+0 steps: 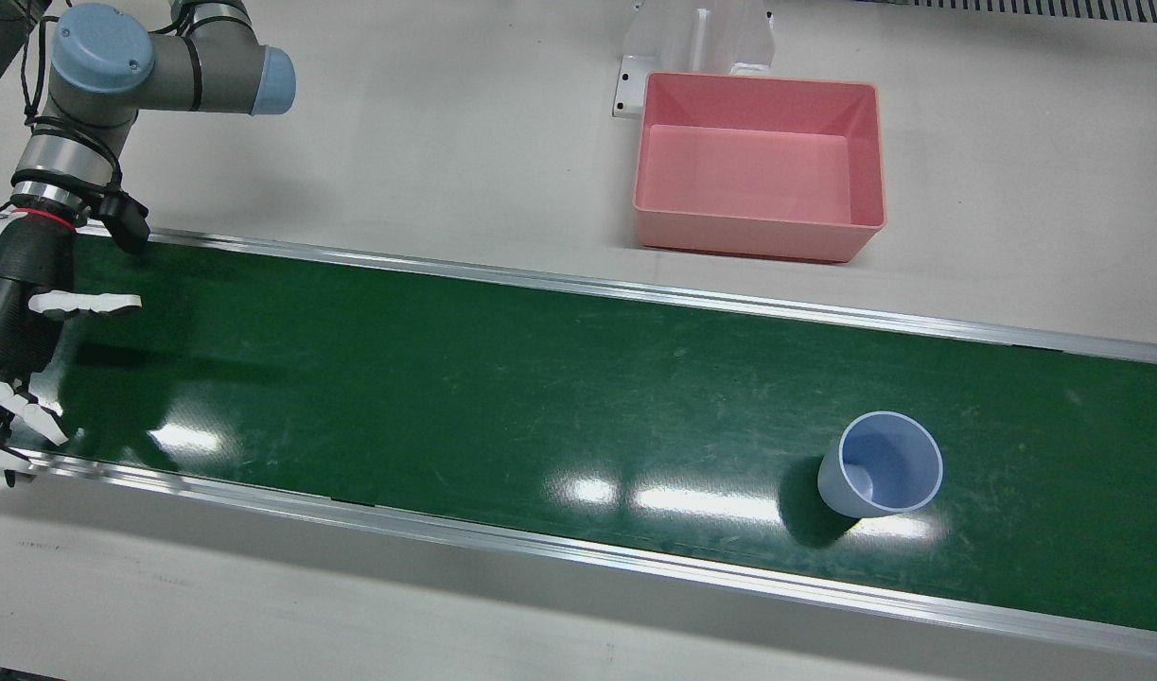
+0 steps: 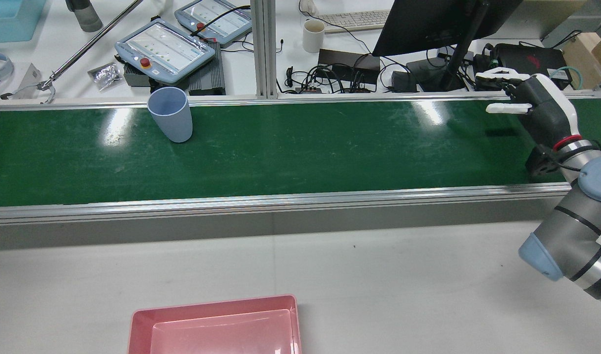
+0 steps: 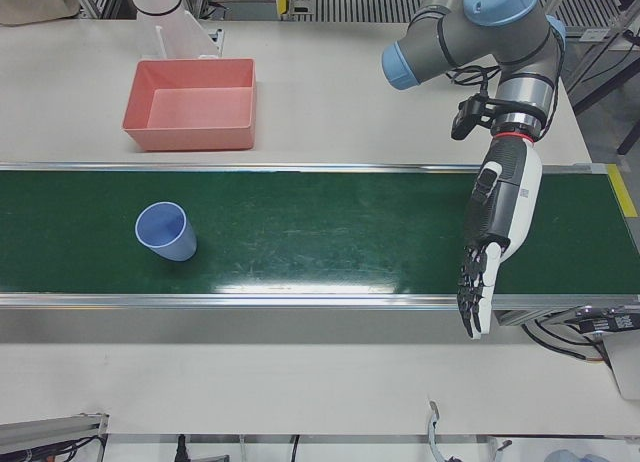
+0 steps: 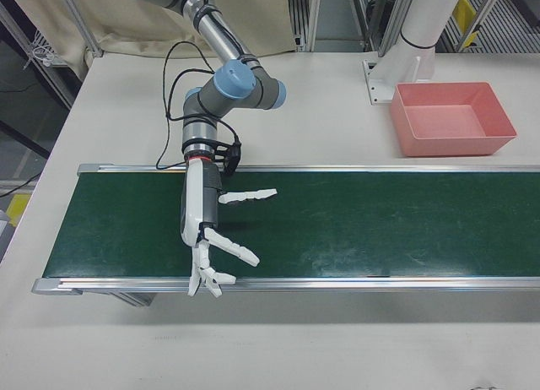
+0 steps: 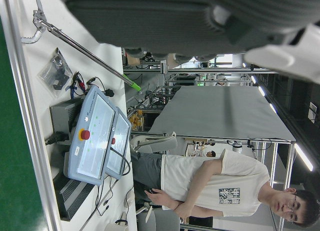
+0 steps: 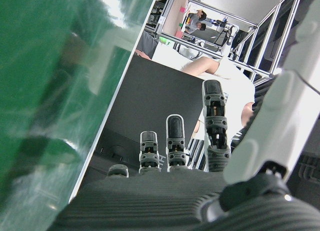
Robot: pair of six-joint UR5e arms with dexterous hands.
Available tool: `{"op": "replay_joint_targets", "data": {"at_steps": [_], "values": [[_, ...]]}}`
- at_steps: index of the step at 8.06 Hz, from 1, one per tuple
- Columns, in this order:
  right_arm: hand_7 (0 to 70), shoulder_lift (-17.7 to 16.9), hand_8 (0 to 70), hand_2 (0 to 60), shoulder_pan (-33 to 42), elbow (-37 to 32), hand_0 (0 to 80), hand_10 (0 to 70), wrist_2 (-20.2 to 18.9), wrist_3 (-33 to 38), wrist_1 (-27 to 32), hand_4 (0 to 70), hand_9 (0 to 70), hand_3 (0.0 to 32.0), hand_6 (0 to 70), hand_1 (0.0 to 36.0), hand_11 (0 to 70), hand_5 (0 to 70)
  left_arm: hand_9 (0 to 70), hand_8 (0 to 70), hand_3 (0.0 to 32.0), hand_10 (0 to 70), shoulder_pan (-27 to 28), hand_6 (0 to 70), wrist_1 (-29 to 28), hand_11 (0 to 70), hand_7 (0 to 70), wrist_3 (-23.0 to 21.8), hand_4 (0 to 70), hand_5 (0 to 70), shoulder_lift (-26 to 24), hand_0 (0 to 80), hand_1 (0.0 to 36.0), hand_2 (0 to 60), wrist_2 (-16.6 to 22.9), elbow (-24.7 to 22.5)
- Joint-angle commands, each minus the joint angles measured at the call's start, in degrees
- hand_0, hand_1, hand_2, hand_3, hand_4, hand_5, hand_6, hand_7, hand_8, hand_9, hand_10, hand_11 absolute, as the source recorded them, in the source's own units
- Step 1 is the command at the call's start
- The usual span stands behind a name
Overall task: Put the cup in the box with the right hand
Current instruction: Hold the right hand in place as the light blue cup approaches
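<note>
Cup (image 1: 881, 463) status: not held. I read the right hand (image 1: 15, 359) as fully open, with the fingers (image 1: 86, 303) straight and spread apart and nothing between them. The right hand view confirmed this: the fingers stood extended side by side with no object against the palm.

The right hand hung over one end of the green belt (image 1: 446, 378). Its fingertips reached to the belt's rail on the operators' side. The right arm (image 1: 162, 71) came down to it from the robot's side of the belt.

The cup, pale blue, stood upright and mouth up on the belt, toward the other end and well apart from the right hand. It sat close to the operators' rail, and I saw nothing inside it.

The box (image 1: 758, 236), pink and open at the top, rested on the white table (image 1: 446, 123) on the robot's side of the belt. It did not touch the belt, and nothing lay in it. In the front view it stood roughly across the belt from the cup.

Of the left hand (image 5: 175, 21), its own camera showed the dark palm and part of the white thumb, so I could not tell how far open it was.

Beyond the operators' rail, the rear view showed control pendants (image 2: 165, 49), a monitor (image 2: 428, 19) and a white mug (image 2: 313, 35).
</note>
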Motion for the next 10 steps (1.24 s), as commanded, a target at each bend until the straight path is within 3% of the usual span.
{"op": "replay_joint_targets", "data": {"at_steps": [1,4,9,10], "values": [[41.8,-0.18,7.9,3.1,-0.54,2.32,47.1,0.0,0.0,-1.79,-0.12,33.3,18.5,6.2,7.2,6.1,0.0,2.7,0.0,0.0,0.0,0.0,0.09,0.0,0.0,0.0,0.0,0.0,0.0,0.0,0.0,0.0,0.0,0.0,0.0,0.0],[43.3,-0.53,7.8,3.4,-1.34,2.24,47.4,0.0,-0.35,-2.32,-0.12,35.2,18.9,6.0,7.4,6.2,0.0,2.6,0.0,0.0,0.0,0.0,0.0,0.0,0.0,0.0,0.0,0.0,0.0,0.0,0.0,0.0,0.0,0.0,0.0,0.0],[41.0,-0.62,8.5,1.3,-1.51,2.24,46.4,0.3,-0.61,-3.29,0.05,28.4,18.8,7.6,7.2,4.4,1.1,2.8,0.0,0.0,0.0,0.0,0.0,0.0,0.0,0.0,0.0,0.0,0.0,0.0,0.0,0.0,0.0,0.0,0.0,0.0],[40.0,-0.44,8.6,0.5,-0.55,2.15,46.1,1.0,-2.79,-3.99,0.05,26.5,18.5,8.0,7.1,4.0,2.1,2.9,0.0,0.0,0.0,0.0,0.0,0.0,0.0,0.0,0.0,0.0,0.0,0.0,0.0,0.0,0.0,0.0,0.0,0.0]]}}
